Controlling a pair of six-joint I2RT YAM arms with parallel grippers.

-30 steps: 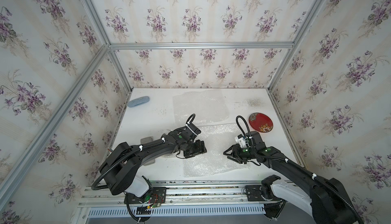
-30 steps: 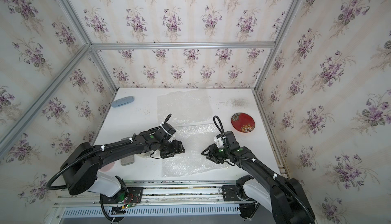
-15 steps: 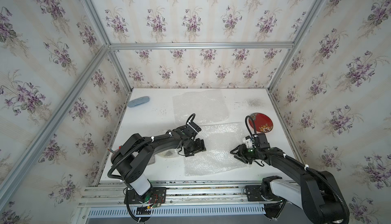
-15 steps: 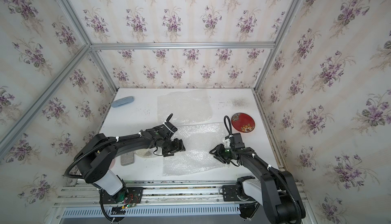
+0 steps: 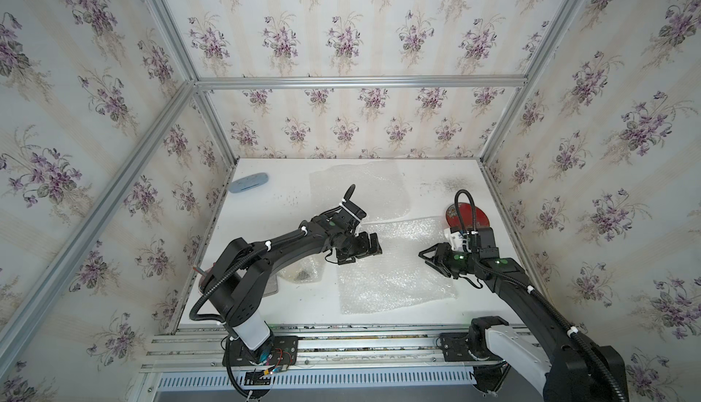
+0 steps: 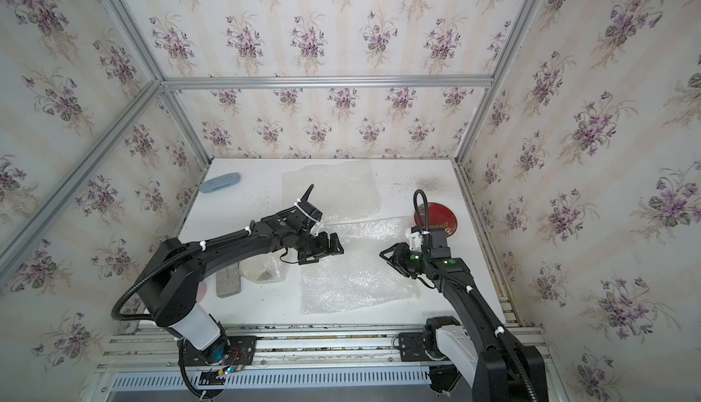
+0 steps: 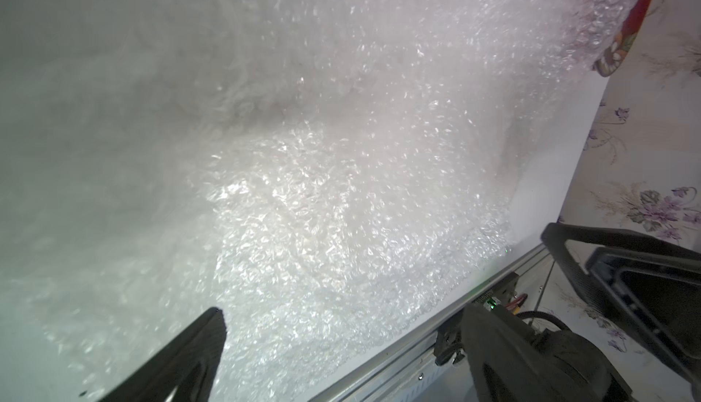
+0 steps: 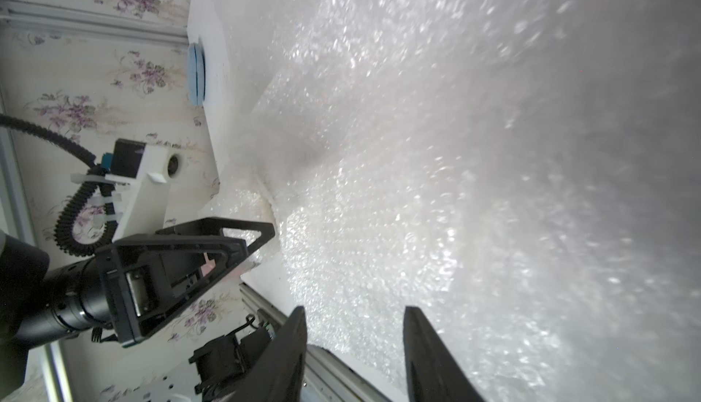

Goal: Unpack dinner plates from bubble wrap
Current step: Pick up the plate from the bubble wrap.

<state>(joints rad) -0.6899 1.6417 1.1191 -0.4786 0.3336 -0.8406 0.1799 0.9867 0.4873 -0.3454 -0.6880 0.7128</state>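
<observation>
My left pincer [image 5: 360, 254] and right pincer [image 5: 430, 261] gape empty beside the flat bubble wrap [image 5: 390, 278] mid-frame, since its dark red plate [image 5: 480, 217] seems freed.

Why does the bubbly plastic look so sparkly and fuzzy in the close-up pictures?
Left wrist view: light glints off the wrap in bright specks, and away from them it turns grey and blurred. Right wrist view: the same glitter, one side dim and smeared, while the blue oval looks sharper. In both top views the light is even and the wrap sharp.
</observation>
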